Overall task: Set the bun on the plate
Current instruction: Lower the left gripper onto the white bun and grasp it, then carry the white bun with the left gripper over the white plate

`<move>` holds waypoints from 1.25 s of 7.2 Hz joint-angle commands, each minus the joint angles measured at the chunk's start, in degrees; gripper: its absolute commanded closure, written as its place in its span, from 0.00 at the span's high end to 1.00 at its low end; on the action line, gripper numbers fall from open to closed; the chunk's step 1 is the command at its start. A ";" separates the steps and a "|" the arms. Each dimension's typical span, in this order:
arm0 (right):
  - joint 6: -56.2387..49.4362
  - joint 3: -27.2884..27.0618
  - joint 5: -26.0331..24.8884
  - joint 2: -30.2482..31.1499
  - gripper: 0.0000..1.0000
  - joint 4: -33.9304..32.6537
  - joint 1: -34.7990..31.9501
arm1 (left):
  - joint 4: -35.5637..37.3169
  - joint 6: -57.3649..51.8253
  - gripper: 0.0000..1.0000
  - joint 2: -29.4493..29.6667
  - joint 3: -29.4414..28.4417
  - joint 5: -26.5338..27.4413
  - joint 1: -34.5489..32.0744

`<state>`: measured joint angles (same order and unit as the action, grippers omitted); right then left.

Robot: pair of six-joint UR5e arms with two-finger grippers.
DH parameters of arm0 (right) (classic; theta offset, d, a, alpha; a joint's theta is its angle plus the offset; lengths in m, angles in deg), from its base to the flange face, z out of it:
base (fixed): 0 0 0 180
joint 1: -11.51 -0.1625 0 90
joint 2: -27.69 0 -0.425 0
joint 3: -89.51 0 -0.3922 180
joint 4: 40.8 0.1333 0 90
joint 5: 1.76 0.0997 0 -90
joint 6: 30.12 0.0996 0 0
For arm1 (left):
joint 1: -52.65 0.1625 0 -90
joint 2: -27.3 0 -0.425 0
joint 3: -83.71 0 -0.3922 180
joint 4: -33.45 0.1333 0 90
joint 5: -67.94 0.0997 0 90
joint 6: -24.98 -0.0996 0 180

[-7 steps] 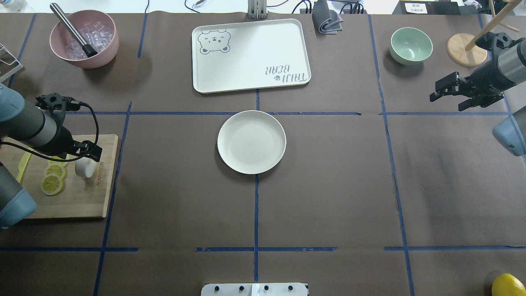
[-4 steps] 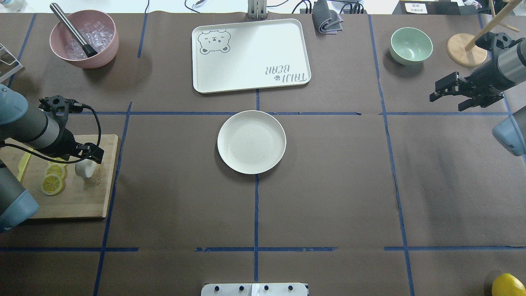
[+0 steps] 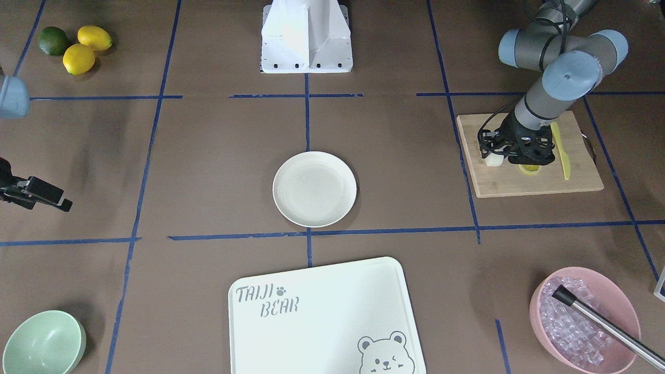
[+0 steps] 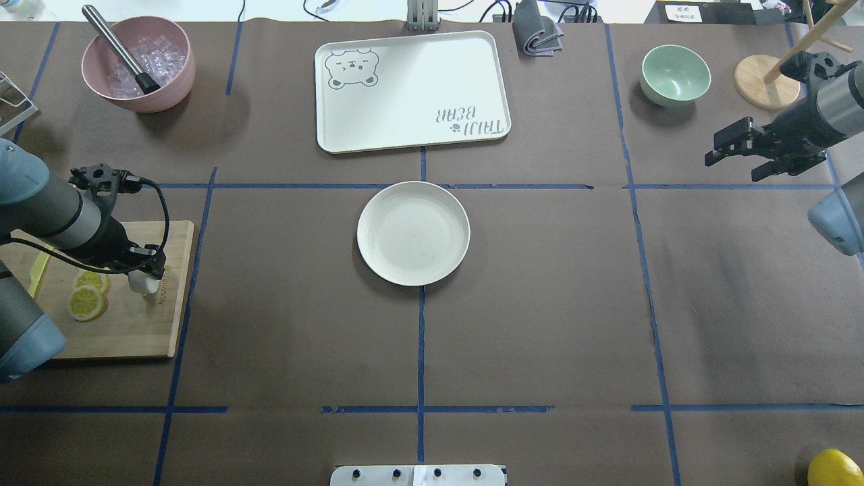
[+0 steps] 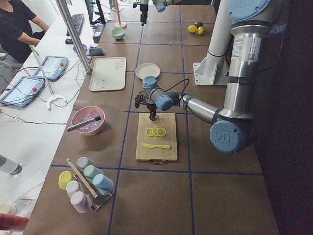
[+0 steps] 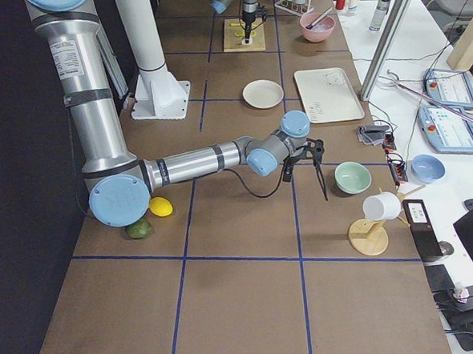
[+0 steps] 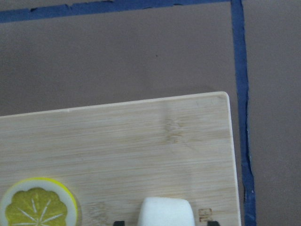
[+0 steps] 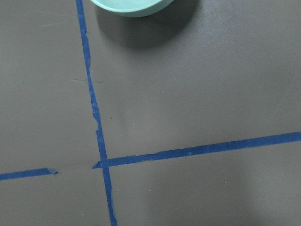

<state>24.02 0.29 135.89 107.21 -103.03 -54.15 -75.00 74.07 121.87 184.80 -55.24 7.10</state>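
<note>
The bun (image 4: 146, 284) is a small white lump on the right part of a wooden cutting board (image 4: 128, 331), beside the lemon slices (image 4: 87, 302). My left gripper (image 4: 147, 268) is down over it and closing. In the left wrist view the bun (image 7: 166, 213) lies between the two fingertips with a gap on each side. The front-facing view shows the bun (image 3: 493, 160) just under the gripper's fingers. The round cream plate (image 4: 413, 233) sits bare at the table's middle, well to the right of the board. My right gripper (image 4: 730, 169) hovers open at the far right.
A bear-printed white tray (image 4: 412, 91) lies behind the plate. A pink bowl of ice (image 4: 138, 64) with a metal tool stands at the back left, a pale green bowl (image 4: 675, 74) at the back right. A yellow knife (image 3: 562, 150) lies on the board.
My left gripper has moved down and slightly toward the robot over the bun, so more of the bun is covered. The right arm has hardly moved.
</note>
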 commanded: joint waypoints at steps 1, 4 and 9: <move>0.00 -0.08 0.08 -0.07 1.00 0.00 0.00 | 0.08 0.04 0.44 0.00 1.03 -1.18 0.02; 0.00 -0.34 0.51 0.11 1.00 0.00 -0.44 | 7.51 9.92 0.45 14.52 5.00 -0.57 1.85; -0.09 -0.43 0.69 0.81 1.00 0.00 -0.97 | 11.94 19.20 0.45 33.01 -3.57 12.32 12.93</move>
<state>24.00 -0.12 136.58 107.90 -103.03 -55.16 -63.08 92.67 150.35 185.57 -47.02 17.71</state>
